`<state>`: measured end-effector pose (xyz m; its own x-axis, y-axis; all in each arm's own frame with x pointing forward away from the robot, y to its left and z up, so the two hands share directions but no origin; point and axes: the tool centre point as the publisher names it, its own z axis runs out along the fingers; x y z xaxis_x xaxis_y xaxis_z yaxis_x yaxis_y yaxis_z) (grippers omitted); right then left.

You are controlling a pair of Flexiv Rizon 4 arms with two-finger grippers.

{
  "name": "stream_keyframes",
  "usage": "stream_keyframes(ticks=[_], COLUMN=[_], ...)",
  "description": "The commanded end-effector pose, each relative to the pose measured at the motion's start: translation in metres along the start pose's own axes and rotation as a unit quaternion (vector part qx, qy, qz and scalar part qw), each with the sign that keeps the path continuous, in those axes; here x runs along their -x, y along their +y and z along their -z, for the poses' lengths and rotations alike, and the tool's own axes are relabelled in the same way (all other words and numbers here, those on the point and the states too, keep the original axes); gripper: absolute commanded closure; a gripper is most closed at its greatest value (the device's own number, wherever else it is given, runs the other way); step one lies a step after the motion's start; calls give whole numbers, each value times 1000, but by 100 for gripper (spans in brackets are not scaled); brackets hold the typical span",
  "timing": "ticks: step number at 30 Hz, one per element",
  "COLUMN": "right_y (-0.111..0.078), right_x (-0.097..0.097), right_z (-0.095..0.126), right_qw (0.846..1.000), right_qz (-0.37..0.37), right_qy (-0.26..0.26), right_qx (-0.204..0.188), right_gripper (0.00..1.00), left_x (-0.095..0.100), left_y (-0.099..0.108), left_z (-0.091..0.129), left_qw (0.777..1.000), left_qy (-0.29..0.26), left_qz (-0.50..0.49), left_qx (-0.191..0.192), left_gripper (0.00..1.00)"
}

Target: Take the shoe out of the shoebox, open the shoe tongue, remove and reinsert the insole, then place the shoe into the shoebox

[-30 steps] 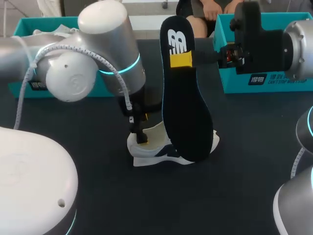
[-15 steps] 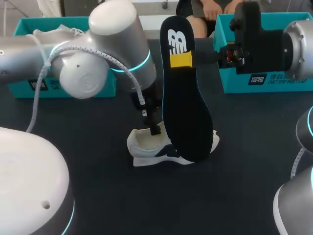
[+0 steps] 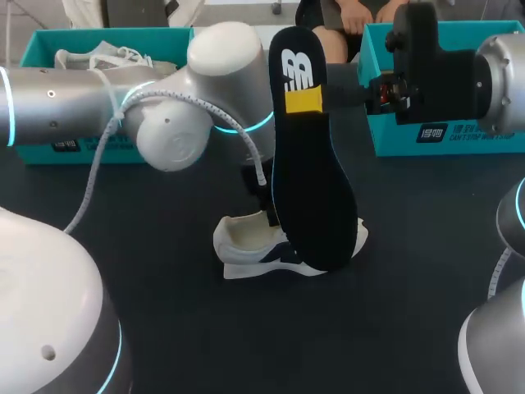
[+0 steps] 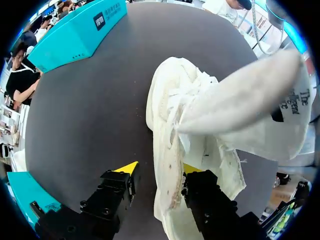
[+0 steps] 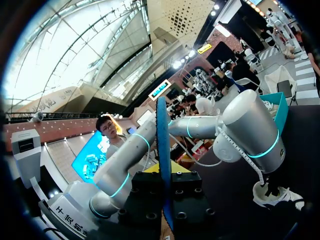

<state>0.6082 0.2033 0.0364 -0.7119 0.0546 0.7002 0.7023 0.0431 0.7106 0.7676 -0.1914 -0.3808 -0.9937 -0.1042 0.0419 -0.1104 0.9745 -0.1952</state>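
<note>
Head view: the shoe [image 3: 246, 246] lies on its sole at the centre of the desk [image 3: 164, 328], outside both shoeboxes, with its long axis running left to right in the frame, the open heel at the left and the toe at the right. My right end effector [image 3: 305, 100] is clamped on the insole [image 3: 316, 189] near its heel end. The insole's long axis is close to vertical, with the broad forefoot hanging down over the shoe, which I judge suits feeding it back in toe first. My left arm enters from the left; its end effector is hidden behind the insole. One shoebox [image 3: 394, 131] stands at upper right, another [image 3: 41, 45] at upper left.

Left wrist view: my left end effector [image 4: 160, 170] has its fingers apart, straddling the shoe's [image 4: 170, 110] side wall. One tip is inside the opening and the other is clear of the outer face, probably to steady the shoe. The shoe's [image 4: 250, 105] pale tongue slants across ahead of the fingers.

Right wrist view: the insole [image 5: 162, 135] shows edge-on, gripped from both sides by my right end effector [image 5: 164, 172].
</note>
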Motion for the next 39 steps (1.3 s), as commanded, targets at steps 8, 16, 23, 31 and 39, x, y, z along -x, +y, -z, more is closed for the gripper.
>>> stream_keyframes(ticks=[8, 16, 23, 31, 39], right_y=[1, 1, 1, 1, 1], right_x=[1, 1, 1, 1, 1], right_z=[-3, -3, -3, -3, -3], right_qw=[1000, 1000, 1000, 1000, 1000], right_qz=[-1, -1, -1, -1, -1], right_qy=[0, 0, 0, 0, 0], right_qx=[0, 0, 0, 0, 0], right_gripper=[100, 100, 100, 100, 100], left_x=[-3, 0, 13, 10, 10], left_y=[-4, 2, -2, 1, 3], left_z=[-24, -2, 19, 41, 47], left_qw=[1000, 997, 951, 806, 795], left_qy=[12, 65, 239, 356, 331], left_qz=[9, -36, -194, -469, -504], left_qx=[9, -6, 8, 61, 58], left_gripper=[85, 100, 100, 100, 100])
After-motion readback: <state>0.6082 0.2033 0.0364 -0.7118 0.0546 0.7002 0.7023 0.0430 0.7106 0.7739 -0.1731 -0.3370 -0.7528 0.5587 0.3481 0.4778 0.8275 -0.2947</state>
